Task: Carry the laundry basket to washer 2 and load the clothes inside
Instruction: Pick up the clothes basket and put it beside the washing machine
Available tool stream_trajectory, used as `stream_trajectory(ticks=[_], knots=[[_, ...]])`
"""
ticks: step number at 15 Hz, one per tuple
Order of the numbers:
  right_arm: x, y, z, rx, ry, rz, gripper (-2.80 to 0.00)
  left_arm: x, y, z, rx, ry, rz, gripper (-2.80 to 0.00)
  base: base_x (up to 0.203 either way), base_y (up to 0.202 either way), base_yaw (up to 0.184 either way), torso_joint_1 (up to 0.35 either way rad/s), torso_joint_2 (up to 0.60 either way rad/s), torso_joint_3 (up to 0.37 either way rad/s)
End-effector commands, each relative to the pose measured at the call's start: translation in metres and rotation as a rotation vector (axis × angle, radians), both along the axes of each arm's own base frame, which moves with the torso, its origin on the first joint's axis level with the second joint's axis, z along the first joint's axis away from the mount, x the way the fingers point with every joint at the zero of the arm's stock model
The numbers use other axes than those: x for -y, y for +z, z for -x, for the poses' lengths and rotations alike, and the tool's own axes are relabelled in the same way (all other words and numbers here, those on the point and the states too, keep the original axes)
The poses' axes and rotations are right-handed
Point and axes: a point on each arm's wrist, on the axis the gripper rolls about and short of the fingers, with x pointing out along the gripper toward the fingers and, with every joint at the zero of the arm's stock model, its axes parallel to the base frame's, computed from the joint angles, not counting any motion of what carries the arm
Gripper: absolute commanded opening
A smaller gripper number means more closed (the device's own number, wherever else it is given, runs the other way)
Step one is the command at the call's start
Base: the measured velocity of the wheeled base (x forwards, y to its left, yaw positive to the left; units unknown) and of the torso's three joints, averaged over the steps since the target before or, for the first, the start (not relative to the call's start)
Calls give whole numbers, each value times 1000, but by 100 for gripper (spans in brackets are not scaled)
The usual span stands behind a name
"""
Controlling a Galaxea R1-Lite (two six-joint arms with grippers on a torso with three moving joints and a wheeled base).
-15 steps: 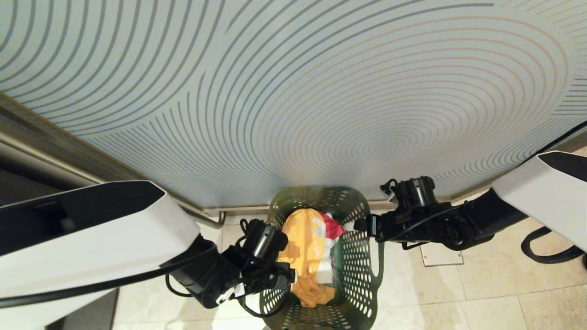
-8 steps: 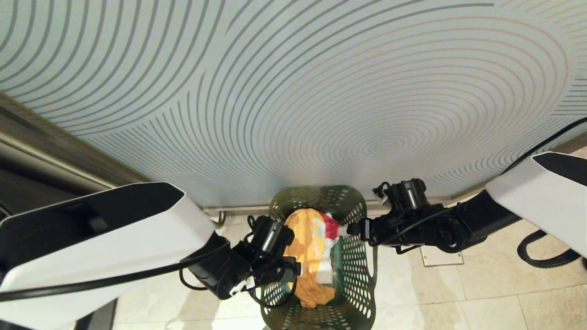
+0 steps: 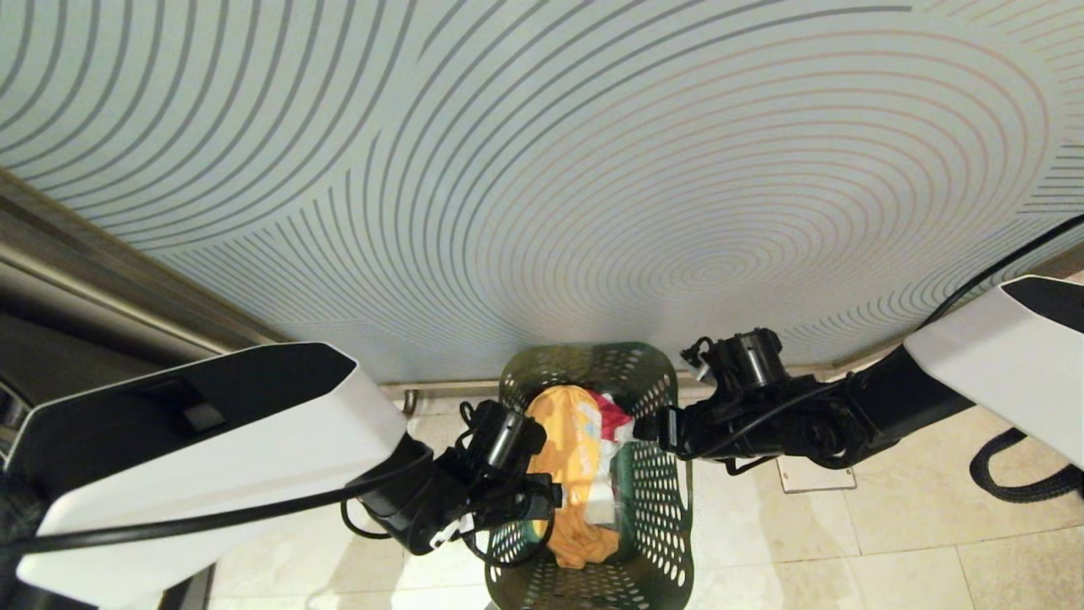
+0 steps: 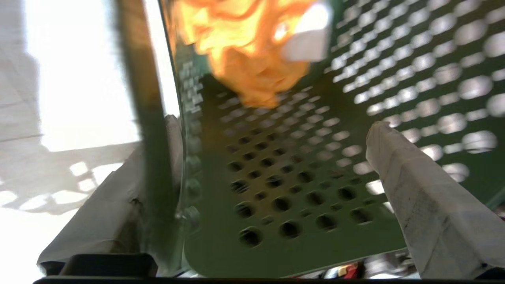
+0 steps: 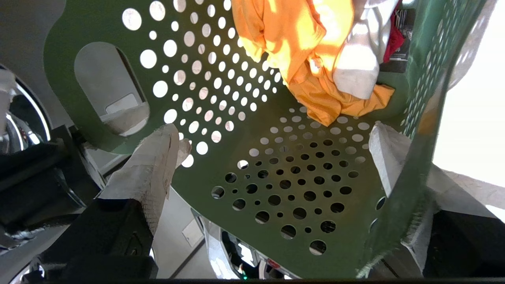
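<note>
Laundry basket (image 3: 656, 474) straddled at opposite rims: left gripper (image 4: 272, 157) and right gripper (image 5: 276, 146), fingers spread apart, one finger inside each wall. Clothes (image 3: 567, 462) piled inside.

We seem to be in a laundry room; the laundry basket (image 3: 652, 474) of clothes (image 3: 572, 470) stands on pale floor tiles (image 3: 889, 542); a swirl-patterned panel (image 3: 542, 186) rises behind.

Dark green perforated laundry basket (image 3: 656, 491) (upright, on tile), yellow-orange, white, red clothes (image 3: 569, 457) inside
</note>
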Motion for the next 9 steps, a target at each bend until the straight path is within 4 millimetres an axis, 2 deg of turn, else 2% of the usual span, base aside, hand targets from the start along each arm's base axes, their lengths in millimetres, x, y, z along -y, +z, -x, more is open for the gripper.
stream_trajectory(ticks=[1, 4, 9], knots=[[-2, -7, 0, -16, 6, 4, 0, 2, -7, -2, -1, 3, 18, 0, 0, 0, 0, 0, 0, 0], [-5, -14, -1, 1, 9, -2, 0, 4, -12, -1, -7, -2, 17, 0, 0, 0, 0, 0, 0, 0], [-11, -16, 1, 14, 23, 1, 0, 10, -6, -5, 4, 16, 59, 0, 0, 0, 0, 0, 0, 0]])
